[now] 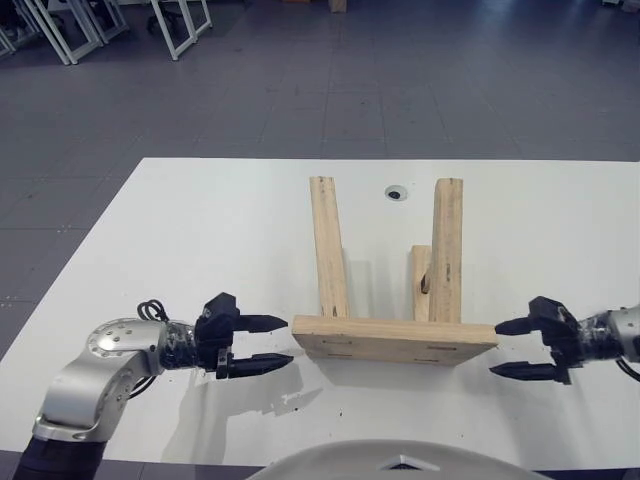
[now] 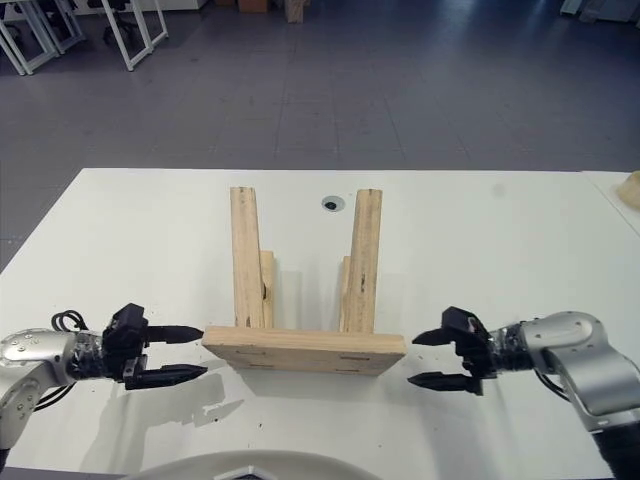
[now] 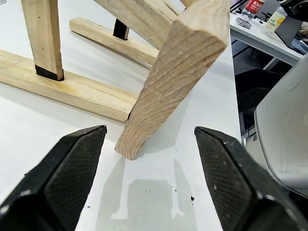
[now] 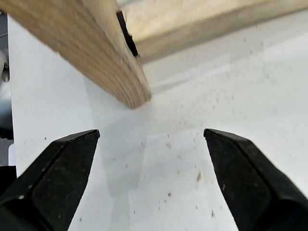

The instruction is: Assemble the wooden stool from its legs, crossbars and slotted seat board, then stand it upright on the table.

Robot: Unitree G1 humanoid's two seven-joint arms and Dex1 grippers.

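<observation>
left hand (image 1: 290, 340) released | right hand (image 1: 494, 348) released | stool (image 1: 395, 340) on white table (image 1: 200, 230) | grey floor (image 1: 300, 80)

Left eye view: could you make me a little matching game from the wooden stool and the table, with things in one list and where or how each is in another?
Things:
1. seat board
2. legs
3. round hole
4. table

States:
A. white
B. lying down, pointing away from the robot
C. between the legs' far ends
D. on edge, nearest the robot

Pairs: 1-D, 2-B, 3-C, 4-A
</observation>
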